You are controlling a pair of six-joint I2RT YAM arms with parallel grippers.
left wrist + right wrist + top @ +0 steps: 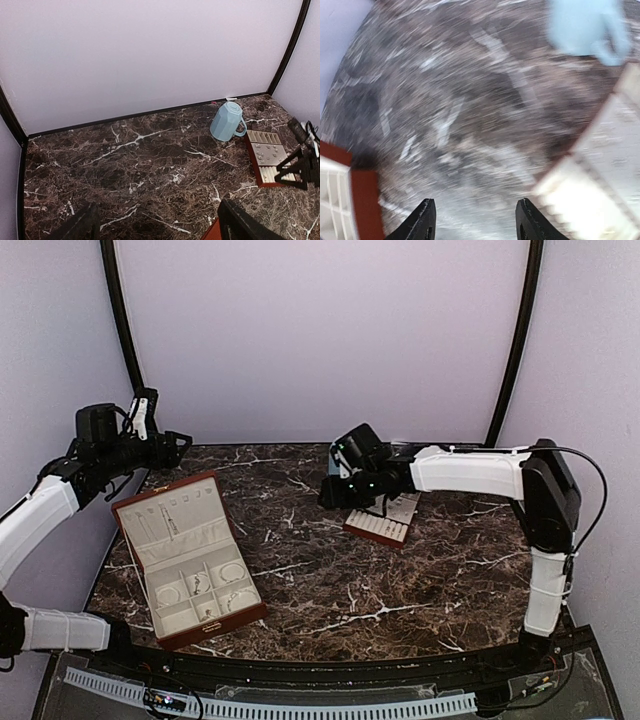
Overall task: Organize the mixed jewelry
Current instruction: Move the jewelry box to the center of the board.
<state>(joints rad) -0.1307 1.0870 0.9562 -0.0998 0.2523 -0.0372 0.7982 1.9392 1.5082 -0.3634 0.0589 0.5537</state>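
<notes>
I'm looking down on a dark brown marble-patterned table [330,580] veined with white, glossy and flat, closed in behind by a plain pale backdrop [320,340] between two black curved posts. At the near left a reddish-brown jewelry box [215,626] lies open, its lid [170,512] tipped back and lined in cream, its base divided into small square and oblong cells. Most of the mixed jewelry [205,585] that I can make out sits in those cells: thin silver rings [168,595] toward the left, and a larger bracelet hoop [232,571] in a cell on the right side. Other pieces there are too small for me to name. Well apart from the box, toward the far middle, stands a cream slotted tray [251,160] with a reddish-brown rim. From the left wrist camera I can see a few small silver studs [266,148] on its flat upper panel, with ridged slots below them. Just behind the tray stands a pale blue faceted mug [226,121], upright, handle toward the right. The left gripper [157,210] hangs high over the table's left edge, its black fingers spread wide with only bare marble between them. The right gripper [475,202] reaches over the near left corner of the tray. Its wrist view is badly smeared, but both dark fingers show clearly apart, gripping nothing.
</notes>
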